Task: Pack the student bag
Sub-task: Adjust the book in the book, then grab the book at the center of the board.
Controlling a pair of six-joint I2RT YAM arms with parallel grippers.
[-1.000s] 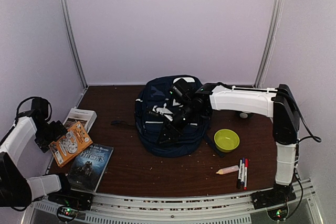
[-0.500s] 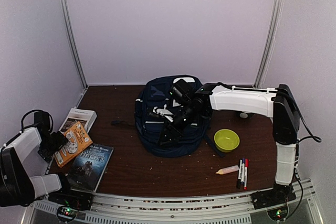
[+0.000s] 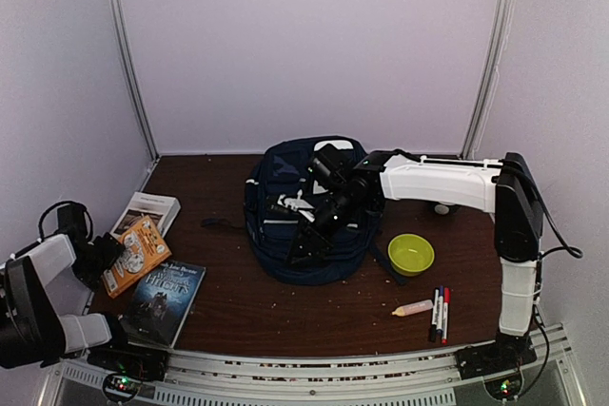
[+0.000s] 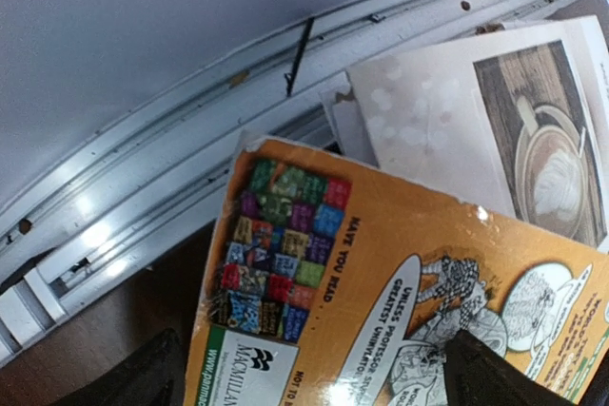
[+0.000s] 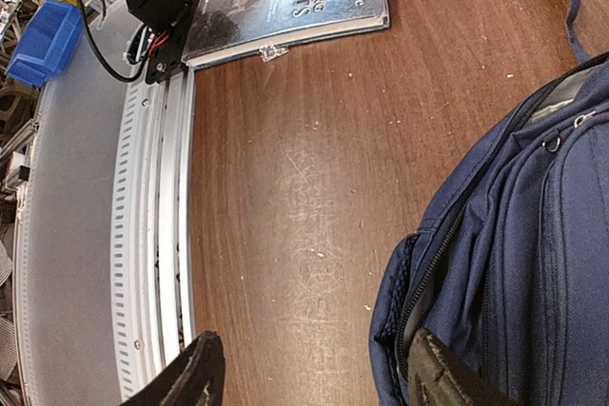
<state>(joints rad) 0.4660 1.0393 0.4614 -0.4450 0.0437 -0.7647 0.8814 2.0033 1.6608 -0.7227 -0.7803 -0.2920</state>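
Orange book [image 4: 400,292] sits just under the wide-open, empty left gripper [image 4: 314,382], the student bag [image 3: 271,235] well to its right at the half-parted, empty right gripper [image 5: 314,377].

The student bag [image 3: 276,178] is taking up the middle of the desk [image 3: 247,301]. The right arm [image 3: 438,183] is stretching across it from the right, barring the way over its top. The right tool [image 3: 303,242] is hanging at the bag's near-left edge.

Bare wood is lying open between the bag and the dark book [image 3: 164,299], and along the near edge in front of the bag.

On the left, a white book [image 3: 147,211], an orange book [image 3: 136,252] and the dark one are crowding the side. The left tool [image 4: 314,382] is hovering, fingers spread, over the orange cover.

On the right, a green bowl [image 3: 410,254], a peach tube [image 3: 413,308] and markers [image 3: 439,313] are narrowing the near lane.
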